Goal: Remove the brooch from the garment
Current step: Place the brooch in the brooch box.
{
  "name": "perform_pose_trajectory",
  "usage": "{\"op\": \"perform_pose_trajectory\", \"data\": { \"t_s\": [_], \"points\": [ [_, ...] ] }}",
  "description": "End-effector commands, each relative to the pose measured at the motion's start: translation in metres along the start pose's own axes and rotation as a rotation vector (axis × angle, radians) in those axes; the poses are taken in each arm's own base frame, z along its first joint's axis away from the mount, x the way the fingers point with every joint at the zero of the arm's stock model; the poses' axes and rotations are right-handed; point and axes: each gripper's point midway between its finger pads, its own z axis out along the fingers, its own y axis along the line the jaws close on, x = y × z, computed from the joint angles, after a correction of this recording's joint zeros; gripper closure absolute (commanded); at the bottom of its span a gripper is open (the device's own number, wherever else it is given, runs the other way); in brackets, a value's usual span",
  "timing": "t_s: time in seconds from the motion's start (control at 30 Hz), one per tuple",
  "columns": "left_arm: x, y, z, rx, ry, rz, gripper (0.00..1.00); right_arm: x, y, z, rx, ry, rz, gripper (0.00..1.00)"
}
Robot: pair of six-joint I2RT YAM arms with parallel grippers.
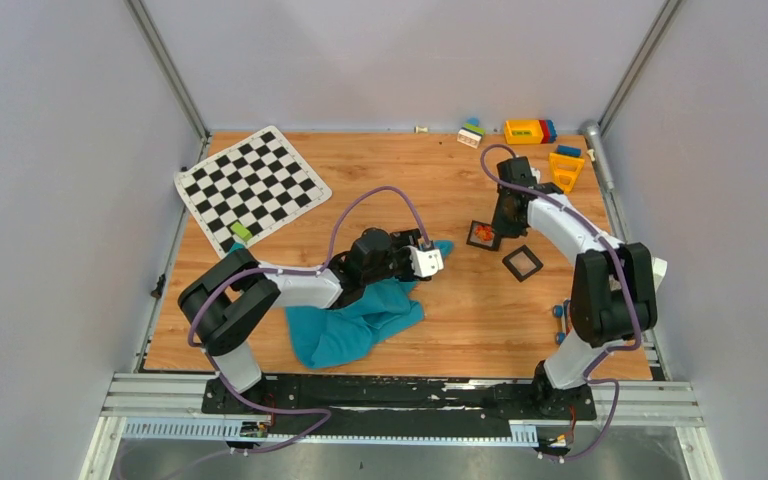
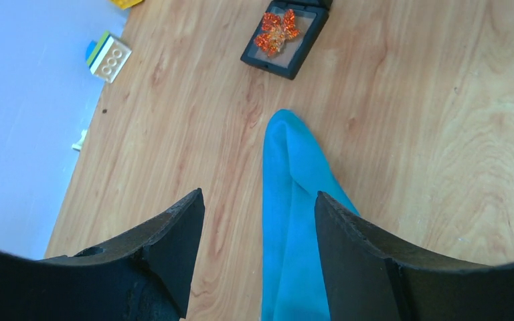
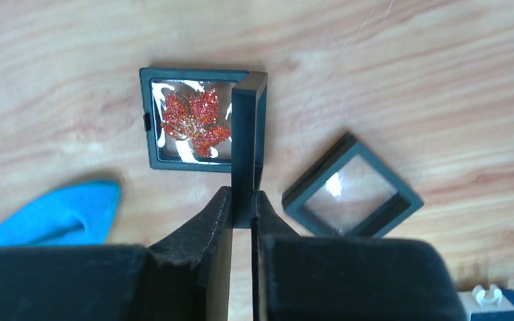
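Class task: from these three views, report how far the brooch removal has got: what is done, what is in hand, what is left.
Done: the brooch lies in the open black box, off the garment. In hand: the right gripper pinches the box's upright lid; the left gripper is open over a fold of the garment. Left: probably closing the lid and letting go.
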Motion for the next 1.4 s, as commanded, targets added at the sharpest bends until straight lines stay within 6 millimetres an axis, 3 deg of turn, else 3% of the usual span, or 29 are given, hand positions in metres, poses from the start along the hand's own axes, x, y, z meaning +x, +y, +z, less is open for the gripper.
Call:
{"op": "perform_pose_trajectory", "data": {
  "t_s": [0.0, 0.2, 0.37, 0.43, 0.9, 1.13, 1.27, 1.37],
  "points": [
    [-0.014, 0.025, -0.007, -0.104, -0.034, -0.088, 0.31, -0.046, -0.008, 0.017, 0.054, -0.076, 0.011, 0.97],
    [-0.009, 0.031, -0.009, -0.127, -0.015, -0.110, 0.31, -0.066, -0.006, 0.043, 0.098, -0.073, -0.009, 0.88],
    [-0.007, 0.028, -0.007, -0.113, -0.006, -0.111, 0.31, -0.072, 0.007, 0.051, 0.088, -0.072, -0.040, 0.52],
    [-0.006, 0.026, -0.006, -0.106, -0.006, -0.115, 0.31, -0.075, 0.010, 0.046, 0.093, -0.087, -0.049, 0.44],
    [-0.005, 0.024, -0.002, -0.099, -0.006, -0.133, 0.31, -0.083, 0.001, 0.026, 0.130, -0.143, -0.038, 0.48],
    [-0.003, 0.022, 0.000, -0.090, -0.002, -0.143, 0.32, -0.083, 0.005, 0.027, 0.129, -0.145, -0.048, 0.67],
    [-0.003, 0.021, 0.001, -0.085, 0.000, -0.145, 0.33, -0.081, 0.008, 0.025, 0.160, -0.159, -0.077, 0.67],
    [-0.003, 0.020, 0.002, -0.082, -0.002, -0.146, 0.33, -0.080, 0.006, 0.024, 0.217, -0.167, -0.102, 0.60]
  ]
}}
